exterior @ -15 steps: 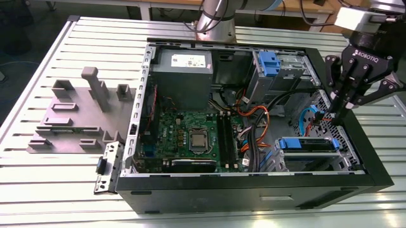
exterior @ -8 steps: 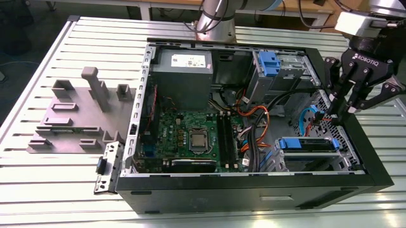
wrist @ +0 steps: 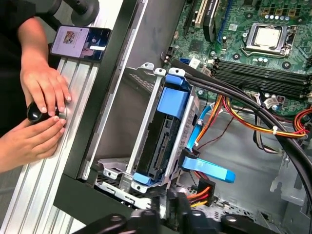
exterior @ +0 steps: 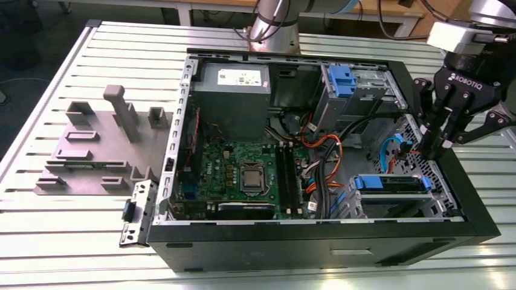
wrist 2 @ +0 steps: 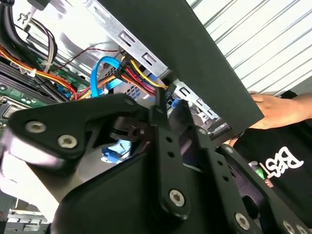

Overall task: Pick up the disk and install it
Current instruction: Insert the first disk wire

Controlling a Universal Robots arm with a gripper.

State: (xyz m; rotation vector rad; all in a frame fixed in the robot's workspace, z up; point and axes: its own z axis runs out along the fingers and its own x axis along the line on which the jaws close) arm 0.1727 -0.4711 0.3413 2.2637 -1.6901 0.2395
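Gripper at exterior view's right edge, fingers still slightly apart and holding nothing, over the case wall; disk already seated in lower-right bay, so descending risks snagging the cables.

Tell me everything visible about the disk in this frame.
The disk sits on edge in a metal drive cage at the case's front corner. Blue plastic rails wrap it, with a broad blue tab at one end and a smaller one at the other. Between them its dark underside shows. In the exterior view it appears as a blue-edged block. The gripper hangs above the case, apart from the disk.
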